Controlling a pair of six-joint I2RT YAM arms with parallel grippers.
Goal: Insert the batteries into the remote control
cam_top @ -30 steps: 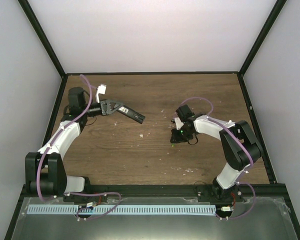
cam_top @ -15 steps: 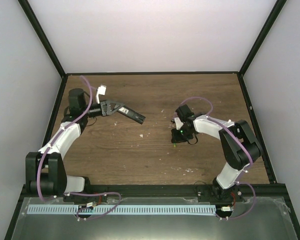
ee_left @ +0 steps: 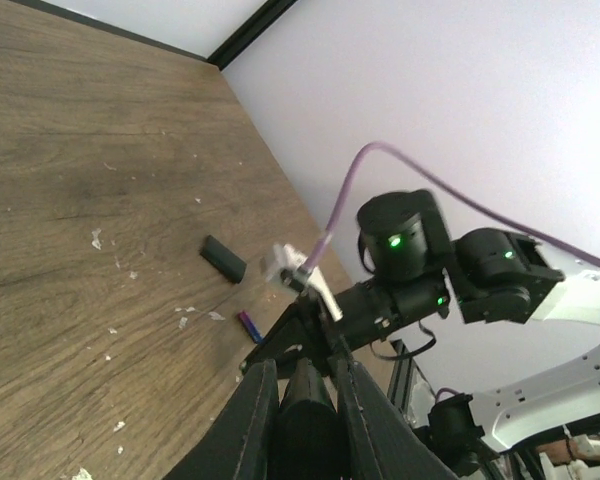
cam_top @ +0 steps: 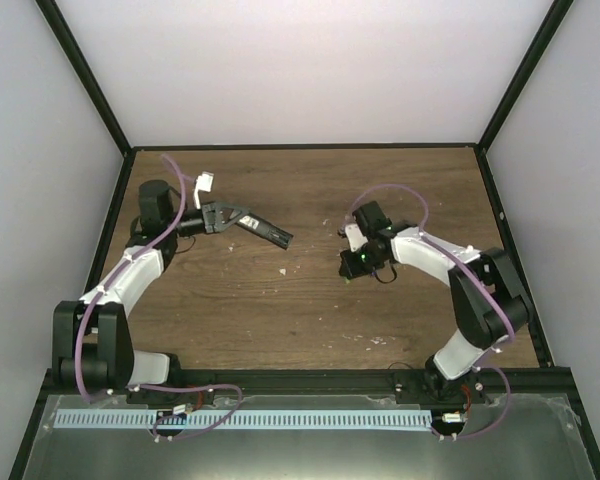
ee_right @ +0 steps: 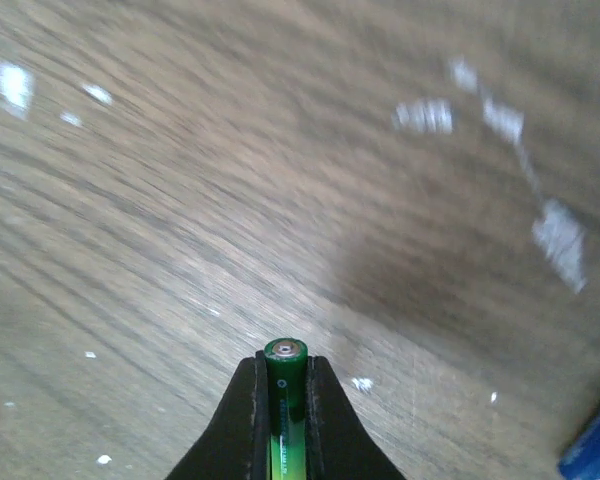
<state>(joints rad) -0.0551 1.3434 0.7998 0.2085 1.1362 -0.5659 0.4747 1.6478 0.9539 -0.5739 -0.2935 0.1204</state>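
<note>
Well right of the remote control (cam_top: 273,234), clamped lengthwise in the left claw (cam_top: 238,216) and pointing rightward, pinched the green battery (ee_right: 285,352) in the right claw (ee_right: 284,374).

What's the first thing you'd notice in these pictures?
The bright green battery pinched in the right end effector, over the wooden table. Across from it, the left end effector grips the black remote control, and a little purple battery lies on the table.
</note>
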